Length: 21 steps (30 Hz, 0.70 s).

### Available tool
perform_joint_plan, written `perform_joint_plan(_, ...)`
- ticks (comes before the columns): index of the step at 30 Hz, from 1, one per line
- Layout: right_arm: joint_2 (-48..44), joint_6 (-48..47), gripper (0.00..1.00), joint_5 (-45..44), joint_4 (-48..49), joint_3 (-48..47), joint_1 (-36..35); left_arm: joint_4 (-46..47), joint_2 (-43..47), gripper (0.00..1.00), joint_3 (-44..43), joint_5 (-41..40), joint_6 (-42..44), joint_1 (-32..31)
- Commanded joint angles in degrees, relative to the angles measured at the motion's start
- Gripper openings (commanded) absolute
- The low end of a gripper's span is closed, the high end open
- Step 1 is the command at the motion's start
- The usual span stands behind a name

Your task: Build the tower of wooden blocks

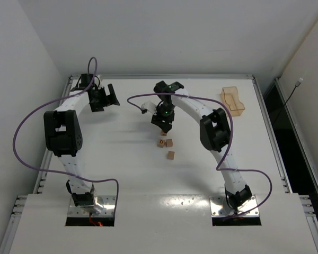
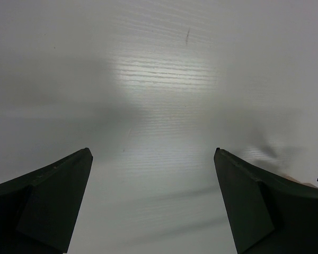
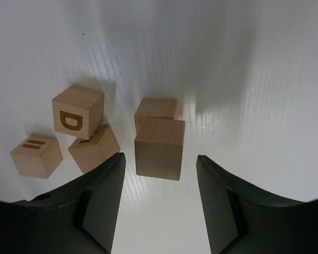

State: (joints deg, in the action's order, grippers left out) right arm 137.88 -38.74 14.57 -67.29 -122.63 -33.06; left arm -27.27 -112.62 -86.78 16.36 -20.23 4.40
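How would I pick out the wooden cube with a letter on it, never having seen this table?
On the white table, find the cluster of wooden cubes by the right claw. In the right wrist view, the lettered cube sits at the cluster's upper left. It alone shows a dark letter D; the cube beside it bears two short bars.

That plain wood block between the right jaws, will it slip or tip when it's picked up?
The plain block looks like solid wood with flat faces, so it should stay stiff and steady between the open jaws. Its smooth sides might slip under a light squeeze. It shouldn't roll, but may nudge the block behind it.
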Motion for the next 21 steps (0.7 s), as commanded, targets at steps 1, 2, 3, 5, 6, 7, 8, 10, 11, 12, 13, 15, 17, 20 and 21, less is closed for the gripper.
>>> perform_joint_plan(1,-1.5,0.2,0.55,1.6,-0.3,0.5,-0.6,1.3,0.7,0.99,0.1,1.5,0.3,0.4)
perform_joint_plan(2,-2.1,0.2,0.55,2.1,0.4,1.2,-0.6,1.3,0.7,0.99,0.1,1.5,0.3,0.4)
perform_joint_plan(3,-2.9,0.2,0.56,2.1,0.4,1.2,-0.6,2.0,1.5,0.99,1.0,1.5,0.3,0.4)
perform_joint_plan(5,-4.1,0.2,0.57,2.7,1.0,2.4,-0.6,2.6,2.2,0.99,1.5,1.5,0.3,0.4)
perform_joint_plan(6,-4.7,0.2,0.59,2.7,1.0,2.4,-0.6,2.6,2.2,0.99,1.5,1.5,0.3,0.4)
perform_joint_plan(7,-4.7,0.2,0.59,2.7,1.0,2.4,-0.6,2.6,2.8,0.99,2.1,1.5,0.3,0.4)
perform_joint_plan(8,-4.7,0.2,0.59,3.3,1.0,2.4,-1.1,2.6,2.8,0.99,2.1,1.5,0.3,0.4)
perform_joint_plan(10,-4.7,0.2,0.60,3.3,1.0,2.4,-1.1,2.6,3.4,0.99,2.1,1.5,0.3,0.4)
perform_joint_plan(11,-4.7,0.2,0.60,3.3,1.0,2.4,-1.1,2.6,3.4,0.99,2.6,1.5,0.3,0.4)
perform_joint_plan(12,-4.7,0.2,0.60,3.3,1.7,2.4,-1.1,2.6,3.4,0.99,2.6,1.5,0.3,0.4)
perform_joint_plan(13,-4.7,0.2,0.60,3.3,1.7,2.9,-1.1,2.6,3.9,0.99,2.6,1.0,0.3,0.4)
perform_joint_plan(15,-4.7,0.8,0.60,2.7,3.2,2.9,-1.1,2.6,3.9,0.99,2.6,1.0,0.3,0.4)
perform_joint_plan(17,-4.0,1.3,0.60,2.7,3.2,2.4,-1.1,2.6,3.9,0.99,2.6,1.0,0.3,0.4)
perform_joint_plan(20,-2.9,1.8,0.60,2.1,3.7,2.4,-1.1,2.6,3.9,0.99,2.6,1.0,0.3,0.4)
perform_joint_plan(21,-2.9,1.8,0.59,2.1,3.7,2.4,-1.1,2.6,3.9,0.99,2.6,1.0,0.3,0.4)
